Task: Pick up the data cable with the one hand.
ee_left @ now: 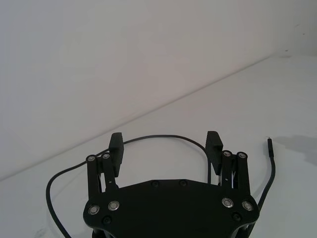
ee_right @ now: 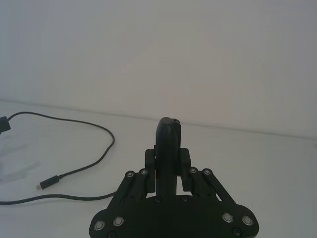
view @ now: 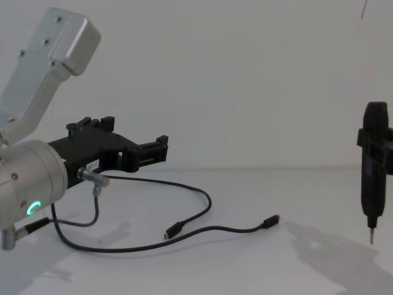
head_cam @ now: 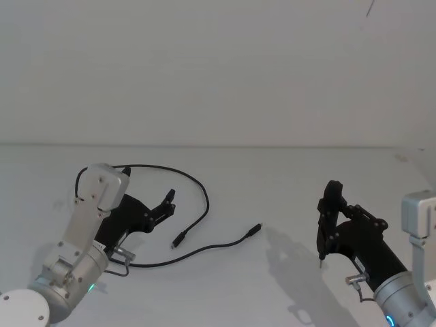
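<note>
The data cable lies loose on the white table, a thin black cord curling in a wide loop with a slim plug at one end and another plug at the other. In the chest view the cable rests flat below my left gripper, which hovers above the table, open and holding nothing. The left wrist view has the cable's arc running just beyond the open left gripper. My right gripper stands off to the right, shut on a black pen-shaped tool pointing down.
The white table meets a plain white wall behind. A short wire with a silver barrel plug hangs from my left wrist. The pen tool's shadow falls on the table between the cable's right plug and the right arm.
</note>
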Motion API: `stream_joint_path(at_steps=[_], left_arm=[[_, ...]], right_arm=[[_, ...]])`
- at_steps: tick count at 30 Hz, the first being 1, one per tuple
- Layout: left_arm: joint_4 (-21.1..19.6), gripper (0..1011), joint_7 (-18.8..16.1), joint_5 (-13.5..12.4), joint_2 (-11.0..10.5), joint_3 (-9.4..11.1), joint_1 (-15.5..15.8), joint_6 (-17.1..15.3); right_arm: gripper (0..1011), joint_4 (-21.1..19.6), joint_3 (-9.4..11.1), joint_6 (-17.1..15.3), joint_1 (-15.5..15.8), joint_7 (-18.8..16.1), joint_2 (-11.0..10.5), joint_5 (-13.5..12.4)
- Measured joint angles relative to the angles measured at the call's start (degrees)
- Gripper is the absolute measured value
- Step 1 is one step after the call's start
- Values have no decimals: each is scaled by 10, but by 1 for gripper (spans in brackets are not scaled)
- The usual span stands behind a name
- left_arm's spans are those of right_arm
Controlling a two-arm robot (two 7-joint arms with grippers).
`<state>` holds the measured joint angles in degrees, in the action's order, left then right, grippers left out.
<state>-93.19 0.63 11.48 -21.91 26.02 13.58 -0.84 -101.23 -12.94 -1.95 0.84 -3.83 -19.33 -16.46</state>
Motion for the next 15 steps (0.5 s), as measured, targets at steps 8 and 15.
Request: stream_joint_path(at_steps=[8, 15], left_arm=[[0, 1001, 0, 0, 0, 0, 0, 0], [0, 1001, 0, 0, 0, 0, 0, 0]], right_arm=[[279, 0, 0, 0, 0, 0, 0, 0], [279, 0, 0, 0, 0, 0, 0, 0]])
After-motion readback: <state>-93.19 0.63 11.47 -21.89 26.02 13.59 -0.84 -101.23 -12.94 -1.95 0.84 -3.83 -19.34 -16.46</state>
